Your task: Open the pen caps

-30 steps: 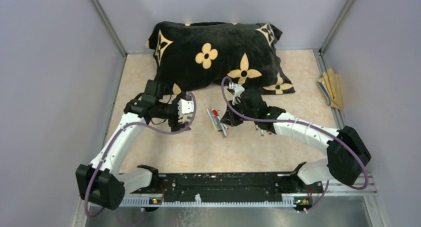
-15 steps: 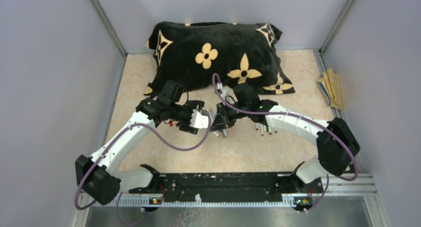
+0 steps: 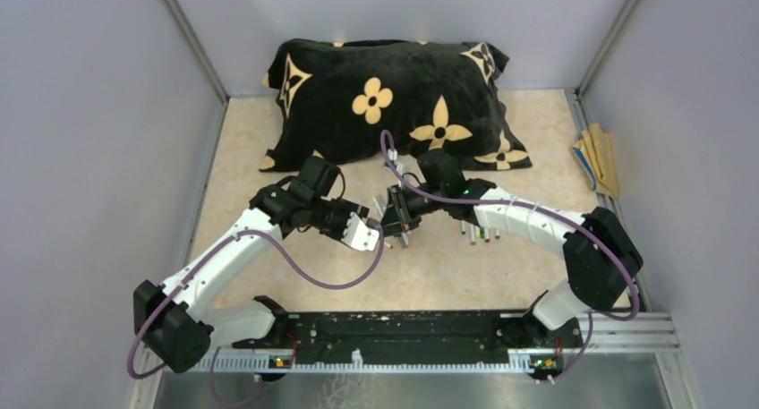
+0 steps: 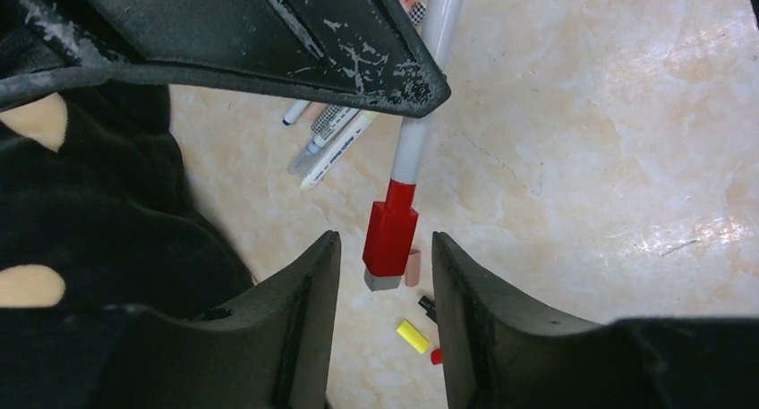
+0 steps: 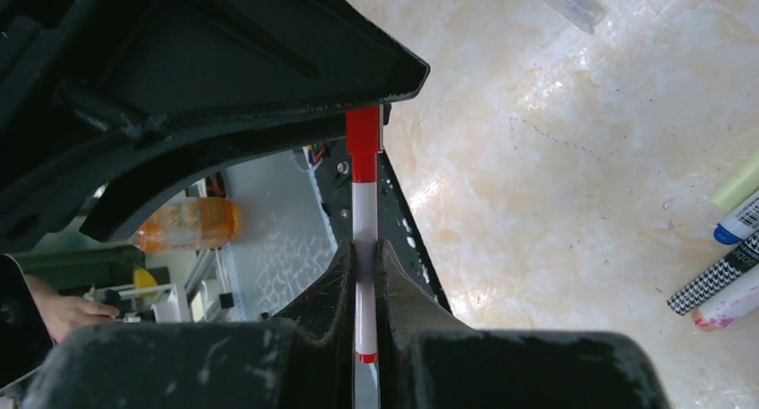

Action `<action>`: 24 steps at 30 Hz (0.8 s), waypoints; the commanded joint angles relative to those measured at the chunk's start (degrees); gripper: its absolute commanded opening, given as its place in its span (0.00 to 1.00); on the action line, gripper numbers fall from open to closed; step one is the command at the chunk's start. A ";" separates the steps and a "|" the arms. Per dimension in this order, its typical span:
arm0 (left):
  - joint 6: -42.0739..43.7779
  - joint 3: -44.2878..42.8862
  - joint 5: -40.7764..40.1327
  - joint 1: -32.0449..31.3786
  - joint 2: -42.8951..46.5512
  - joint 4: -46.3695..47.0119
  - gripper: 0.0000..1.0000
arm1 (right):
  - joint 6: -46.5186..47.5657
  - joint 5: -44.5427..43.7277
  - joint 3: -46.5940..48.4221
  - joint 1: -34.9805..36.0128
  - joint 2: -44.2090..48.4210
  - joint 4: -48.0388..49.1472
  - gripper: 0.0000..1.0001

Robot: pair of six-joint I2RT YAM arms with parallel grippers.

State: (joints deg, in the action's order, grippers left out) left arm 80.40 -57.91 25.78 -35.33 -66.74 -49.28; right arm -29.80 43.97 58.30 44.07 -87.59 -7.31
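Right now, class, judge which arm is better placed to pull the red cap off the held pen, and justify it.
Left. The left arm has its jaws open either side of the red cap; the right arm has its jaws shut on the pen, steadying it.

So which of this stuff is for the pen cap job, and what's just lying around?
Job: pen in the right tool; its red cap, between the jaws of the left tool; loose pens; yellow cap.
Lying about: pillow; tan sticks.
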 commanded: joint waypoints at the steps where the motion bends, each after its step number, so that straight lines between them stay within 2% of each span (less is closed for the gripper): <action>1: 1.03 1.12 -0.79 -1.25 1.36 0.37 0.46 | -2.60 1.87 2.76 -0.04 -0.62 5.17 0.00; 4: 0.87 1.75 -1.62 -1.91 1.60 0.30 0.39 | -3.97 2.22 2.49 -0.17 -1.09 6.84 0.00; 7: 1.14 2.42 -2.95 -2.08 1.82 0.63 0.26 | -4.89 2.26 2.28 -0.18 -1.21 8.61 0.00; 8: 0.93 2.49 -3.42 -2.11 1.93 0.93 0.17 | -5.06 2.22 2.18 -0.23 -1.29 8.78 0.00; 9: 0.57 2.45 -3.79 -2.13 1.92 1.28 0.09 | -5.09 2.19 2.23 -0.30 -1.51 8.73 0.04; 10: 0.04 2.31 -4.10 -2.11 1.84 1.55 0.01 | -5.09 2.05 2.25 -0.25 -1.66 8.52 0.16; 12: -1.23 1.71 -4.60 -2.11 1.56 2.20 0.00 | -5.59 1.93 1.77 -0.23 -1.82 9.18 0.29; 14: -1.49 1.09 -4.94 -2.11 1.21 2.32 0.00 | -6.61 2.12 0.97 -0.23 -1.92 10.64 0.31; 24: -2.96 0.52 -7.06 -2.11 0.80 4.65 0.00 | -7.87 2.94 1.10 -0.02 -3.39 12.40 0.33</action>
State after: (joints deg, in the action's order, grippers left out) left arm 79.05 -56.23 19.64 -36.99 -65.58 -46.68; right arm -37.32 45.43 58.17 43.97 -90.06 2.26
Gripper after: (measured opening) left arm 0.173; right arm 0.322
